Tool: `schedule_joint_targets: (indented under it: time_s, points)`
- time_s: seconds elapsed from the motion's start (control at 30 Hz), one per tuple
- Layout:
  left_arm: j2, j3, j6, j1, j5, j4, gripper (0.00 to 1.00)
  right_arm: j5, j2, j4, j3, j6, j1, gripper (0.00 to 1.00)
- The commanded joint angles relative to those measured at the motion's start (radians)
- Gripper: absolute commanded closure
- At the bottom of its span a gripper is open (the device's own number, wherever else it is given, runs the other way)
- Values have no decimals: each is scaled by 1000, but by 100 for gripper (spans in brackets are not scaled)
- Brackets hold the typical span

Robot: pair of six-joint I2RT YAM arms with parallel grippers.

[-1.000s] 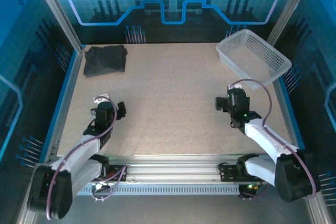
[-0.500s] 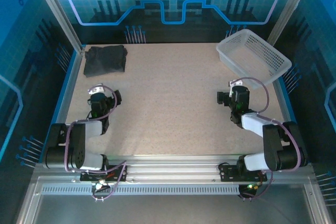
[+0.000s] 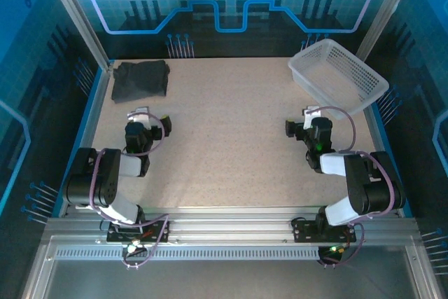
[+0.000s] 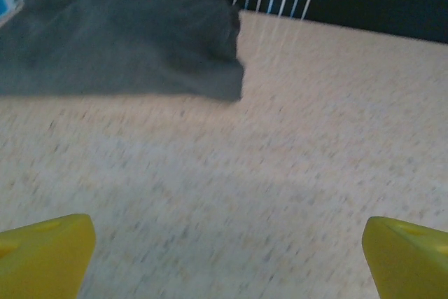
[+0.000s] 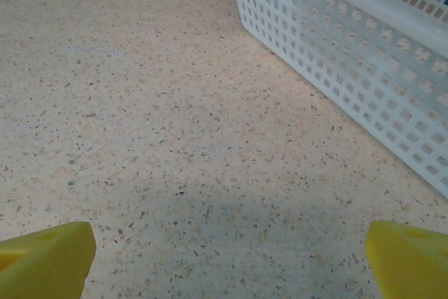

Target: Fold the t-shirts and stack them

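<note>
The t-shirt [image 3: 140, 80] lies flat in the upper left corner of the surface [image 3: 224, 145], apart from the left gripper [image 3: 148, 128] below it, jaws wide and empty, while the right gripper [image 3: 301, 129], likewise open and empty, sits near the basket [image 3: 364, 78] at upper right.

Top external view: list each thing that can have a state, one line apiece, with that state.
t-shirt: folded flat into a rectangle, lying on the table at its far left corner, untouched.
basket: upright at the far right corner, nothing seen inside.
left pincer: open, holding nothing, above bare table short of the t-shirt.
right pincer: open, holding nothing, above bare table beside the basket.
</note>
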State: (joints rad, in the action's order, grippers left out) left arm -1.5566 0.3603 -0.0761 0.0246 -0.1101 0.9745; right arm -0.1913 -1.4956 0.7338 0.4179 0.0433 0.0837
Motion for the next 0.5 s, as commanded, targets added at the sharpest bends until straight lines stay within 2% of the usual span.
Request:
schedule_joint_targets:
  time_s: [0.0, 0.07, 0.17, 0.47]
  points:
    - [14, 11, 39, -7, 20, -49, 1, 16, -5, 50, -4, -13, -13, 0]
    - [15, 13, 40, -8, 18, -55, 1, 19, -6, 47, 0, -22, -10, 0]
    - [13, 14, 46, -15, 8, -54, 1, 99, -6, 12, 18, -45, -16, 0]
    - [13, 16, 50, -19, -1, -59, 1, 110, -6, 12, 18, -45, -20, 0]
